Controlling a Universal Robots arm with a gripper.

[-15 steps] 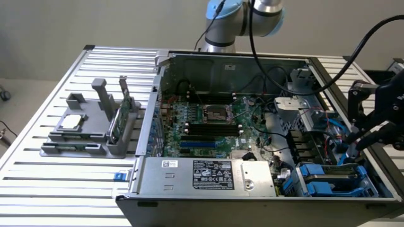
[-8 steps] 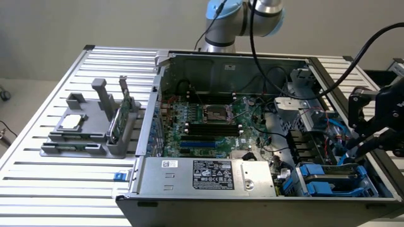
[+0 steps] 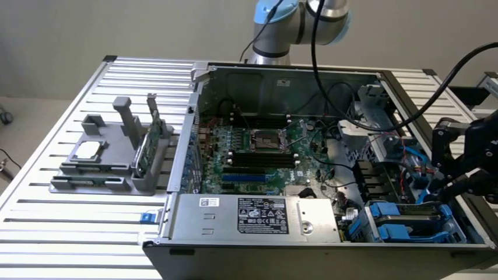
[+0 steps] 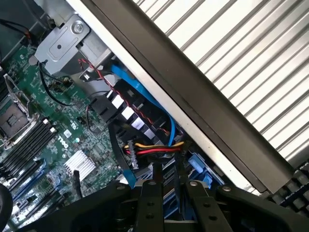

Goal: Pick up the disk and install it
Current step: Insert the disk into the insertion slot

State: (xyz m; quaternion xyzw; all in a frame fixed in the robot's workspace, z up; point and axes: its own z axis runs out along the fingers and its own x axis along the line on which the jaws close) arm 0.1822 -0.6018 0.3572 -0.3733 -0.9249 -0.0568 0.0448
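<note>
The disk (image 3: pixel 409 211), of which I see the blue carrier frame and a dark face, sits low in the drive bay at the near corner of the open computer case (image 3: pixel 311 242), on the exterior view's right. My black gripper (image 3: pixel 445 188) reaches down over the bay's outer end. In the wrist view the gripper (image 4: pixel 166 171) has its two fingers close together, with blue plastic (image 4: pixel 168 194) of the disk's frame below them. The jaws are part open, not shut on the disk, most of which the fingers and the bay hide.
The motherboard (image 3: pixel 257 146) fills the case floor and the power supply (image 3: pixel 257 216) lies along the near wall. Loose cables (image 4: pixel 154 147) run by the bay. A grey holder (image 3: pixel 109 157) on the slatted table (image 3: pixel 70 233) carries a small silver chip (image 3: pixel 91 149) and a green card (image 3: pixel 148 149).
</note>
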